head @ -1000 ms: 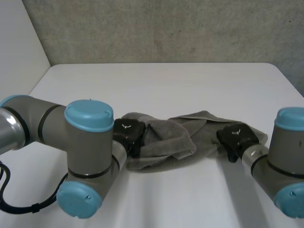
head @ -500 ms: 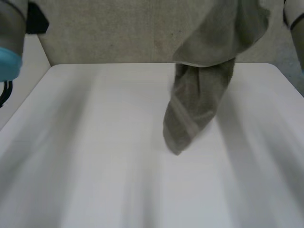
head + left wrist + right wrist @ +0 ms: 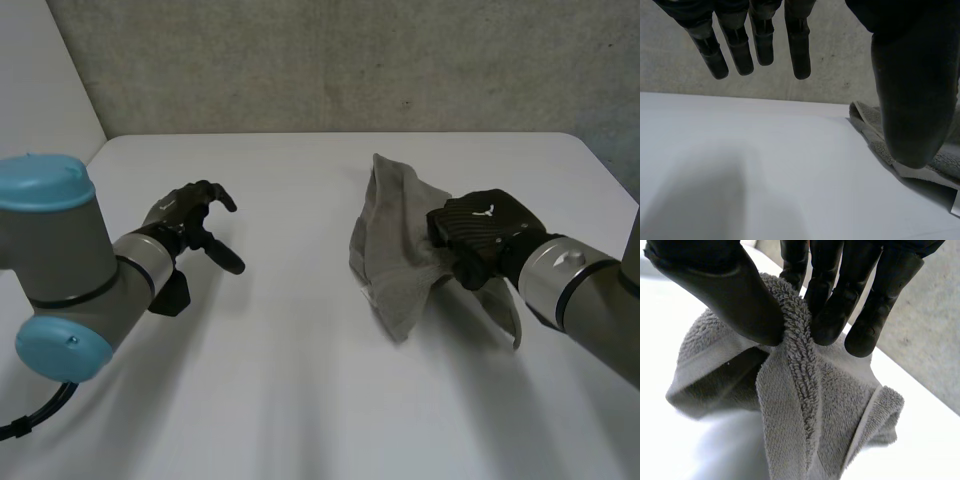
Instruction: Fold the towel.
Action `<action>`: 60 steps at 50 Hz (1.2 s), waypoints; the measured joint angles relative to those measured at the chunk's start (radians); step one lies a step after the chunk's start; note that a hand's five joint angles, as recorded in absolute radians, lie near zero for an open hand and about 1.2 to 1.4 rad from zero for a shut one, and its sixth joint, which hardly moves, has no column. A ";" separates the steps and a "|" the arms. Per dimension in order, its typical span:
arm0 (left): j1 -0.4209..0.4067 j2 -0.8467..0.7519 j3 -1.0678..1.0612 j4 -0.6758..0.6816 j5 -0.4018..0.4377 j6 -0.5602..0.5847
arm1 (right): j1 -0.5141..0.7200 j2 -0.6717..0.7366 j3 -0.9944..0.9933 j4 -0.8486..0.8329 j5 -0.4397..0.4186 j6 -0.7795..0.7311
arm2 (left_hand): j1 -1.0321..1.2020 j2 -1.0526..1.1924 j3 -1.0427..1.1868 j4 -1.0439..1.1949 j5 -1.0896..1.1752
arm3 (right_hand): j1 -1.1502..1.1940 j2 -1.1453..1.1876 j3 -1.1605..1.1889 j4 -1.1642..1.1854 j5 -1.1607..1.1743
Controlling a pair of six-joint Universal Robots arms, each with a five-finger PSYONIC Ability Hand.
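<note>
A grey towel (image 3: 395, 250) lies bunched on the white table (image 3: 290, 380), right of the middle. My right hand (image 3: 478, 235) is shut on it: in the right wrist view the thumb (image 3: 735, 295) and the fingers (image 3: 832, 300) pinch a thick fold of the towel (image 3: 800, 390), and the cloth hangs in loose folds below them. My left hand (image 3: 190, 225) hovers over the table's left part, well apart from the towel, open and holding nothing. In the left wrist view its fingers (image 3: 755, 40) are straight, and an edge of the towel (image 3: 920, 155) lies past the thumb (image 3: 912, 90).
A grey wall (image 3: 330, 60) rises behind the table's far edge. Bare white tabletop lies between the two hands and along the near edge.
A second ago both hands held the towel low at the middle of the table. It was then swung up high. Now the left hand has let go and moved left; the right still holds it.
</note>
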 measured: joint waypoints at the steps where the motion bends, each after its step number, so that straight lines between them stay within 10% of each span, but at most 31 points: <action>1: -0.003 -0.002 -0.012 0.025 -0.001 0.002 | 0.015 -0.017 0.014 -0.007 0.000 0.003 | 0.000 0.000 0.000 0.000 0.000 | 0.000 0.000 0.000 0.000 0.000; 25: -0.085 -0.003 -0.144 0.358 0.014 0.005 | 0.154 -0.503 -0.036 -0.004 -0.119 0.198 | -0.004 -0.005 -0.006 -0.003 -0.004 | 0.009 0.000 0.000 0.003 0.000; 51: -0.265 -0.095 -0.176 0.471 0.169 0.003 | 0.129 -0.526 -0.050 -0.011 -0.122 0.332 | -0.002 -0.003 -0.005 -0.003 0.017 | 0.013 0.000 0.000 0.003 0.000; 60: -0.277 -0.100 -0.160 0.463 0.175 0.002 | 0.075 -0.530 -0.049 -0.016 -0.124 0.335 | 0.972 1.011 0.997 1.038 1.027 | 0.013 0.000 0.000 0.003 0.000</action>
